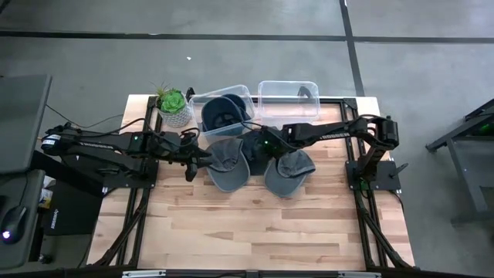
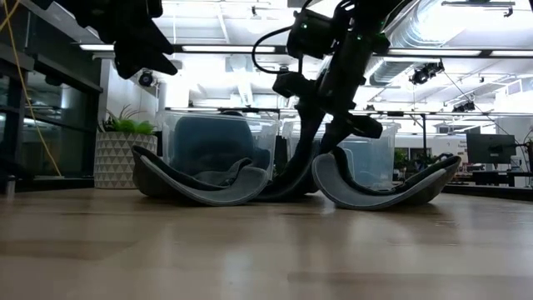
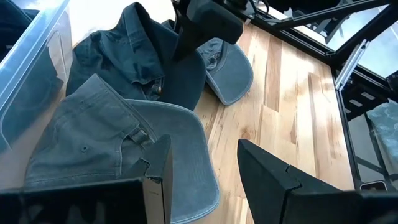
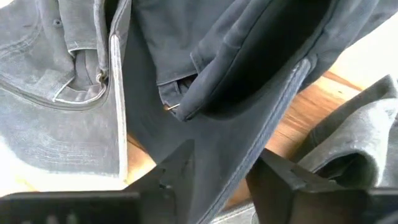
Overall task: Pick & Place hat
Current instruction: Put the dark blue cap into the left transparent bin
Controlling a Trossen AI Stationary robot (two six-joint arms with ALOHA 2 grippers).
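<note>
Here right gripper [image 4: 221,171] fingers straddle dark cap [image 4: 249,81] brim, grip unclear; left gripper [image 3: 202,171] apart, empty.

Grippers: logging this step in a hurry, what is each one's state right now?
Left gripper: partly open, empty, above the gray cap.
Right gripper: jaws straddle the dark cap; grip cannot be told.

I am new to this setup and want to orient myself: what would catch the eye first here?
Three caps lie bunched at the table's middle: a grey cap left, a grey cap right, a dark cap between them. The right gripper is down on the dark cap's brim; the left gripper hovers beside the left grey cap, partly open.
</note>
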